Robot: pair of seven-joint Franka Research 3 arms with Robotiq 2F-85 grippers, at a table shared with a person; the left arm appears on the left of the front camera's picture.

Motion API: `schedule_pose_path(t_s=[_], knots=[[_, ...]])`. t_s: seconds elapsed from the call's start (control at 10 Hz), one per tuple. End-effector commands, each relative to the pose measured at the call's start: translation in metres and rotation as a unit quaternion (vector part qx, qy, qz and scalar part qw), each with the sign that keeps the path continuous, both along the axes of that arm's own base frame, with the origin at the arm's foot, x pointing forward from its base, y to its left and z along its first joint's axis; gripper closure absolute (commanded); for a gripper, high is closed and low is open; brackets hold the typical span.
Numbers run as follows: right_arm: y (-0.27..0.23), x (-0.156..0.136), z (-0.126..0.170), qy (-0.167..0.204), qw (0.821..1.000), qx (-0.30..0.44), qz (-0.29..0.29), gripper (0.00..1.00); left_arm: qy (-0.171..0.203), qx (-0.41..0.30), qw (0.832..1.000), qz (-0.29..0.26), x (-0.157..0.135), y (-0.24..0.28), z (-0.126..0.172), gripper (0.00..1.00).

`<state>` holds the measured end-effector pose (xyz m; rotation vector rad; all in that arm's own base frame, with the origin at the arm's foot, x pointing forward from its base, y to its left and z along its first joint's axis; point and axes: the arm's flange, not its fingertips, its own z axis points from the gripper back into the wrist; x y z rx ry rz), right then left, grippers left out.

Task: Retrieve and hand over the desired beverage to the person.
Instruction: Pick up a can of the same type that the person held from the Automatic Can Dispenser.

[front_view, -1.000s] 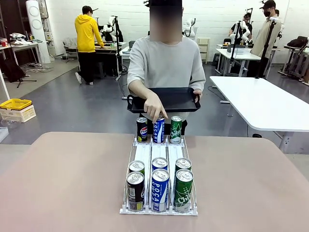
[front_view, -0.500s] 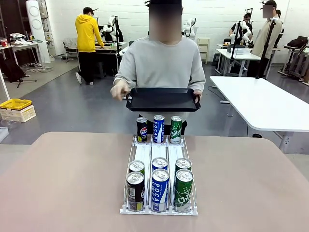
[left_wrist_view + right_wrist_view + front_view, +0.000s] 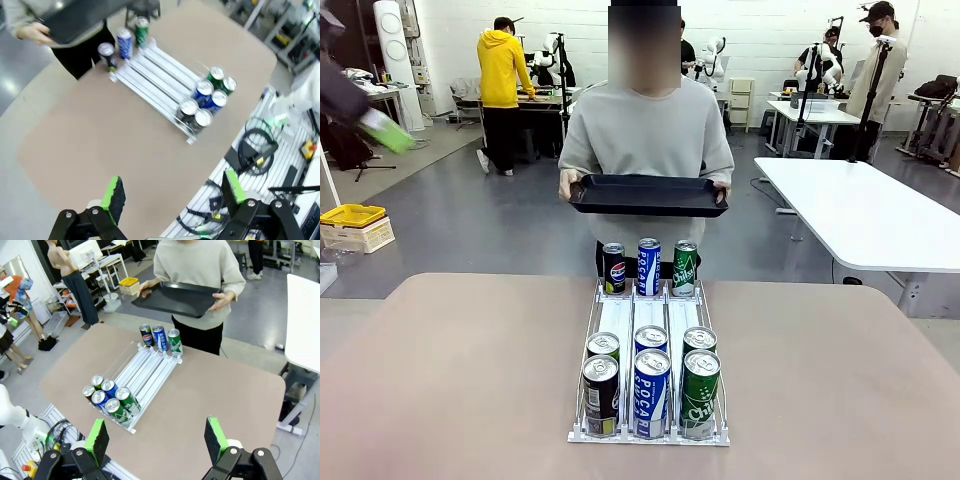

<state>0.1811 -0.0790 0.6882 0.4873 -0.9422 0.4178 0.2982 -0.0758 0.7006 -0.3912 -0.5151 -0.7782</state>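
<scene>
Left hand [image 3: 172,189] and right hand [image 3: 156,436] gape clear of the can rack [image 3: 617,320]; person [image 3: 645,130] holds tray [image 3: 645,195].

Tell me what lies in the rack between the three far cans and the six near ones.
Nothing: the front view shows only bare white lanes of the rack between the three far cans and the six near cans.

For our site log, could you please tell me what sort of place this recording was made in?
Most likely a robotics lab or workshop: a large open room with a bare grey floor, white work tables, and loose cables beside the brown table.
</scene>
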Motion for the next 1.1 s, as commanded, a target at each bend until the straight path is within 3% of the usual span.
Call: schedule_pose_path(t_s=[0.0, 0.2, 0.5, 0.8, 1.0], knots=[[0.002, 0.001, -0.001, 0.0, 1.0, 0.002, 0.007, 0.0, 0.056, 0.082, 0.995, 0.031, 0.004, -0.073, -0.015, 0.0], [0.002, 0.001, -0.001, 0.0, 1.0, 0.002, 0.007, 0.0, 0.067, 0.138, 0.982, 0.108, 0.002, -0.167, -0.054, 0.0], [0.002, 0.001, -0.001, 0.0, 1.0, 0.002, 0.007, 0.0, 0.066, 0.173, 0.957, 0.222, 0.013, -0.255, -0.115, 0.0], [0.002, 0.001, -0.001, 0.0, 1.0, 0.002, 0.007, 0.0, 0.132, 0.13, 0.941, 0.282, 0.041, -0.307, -0.154, 0.0], [0.002, 0.001, -0.001, 0.0, 1.0, 0.002, 0.007, 0.0, 0.155, 0.127, 0.94, 0.275, 0.051, -0.317, -0.165, 0.0]])
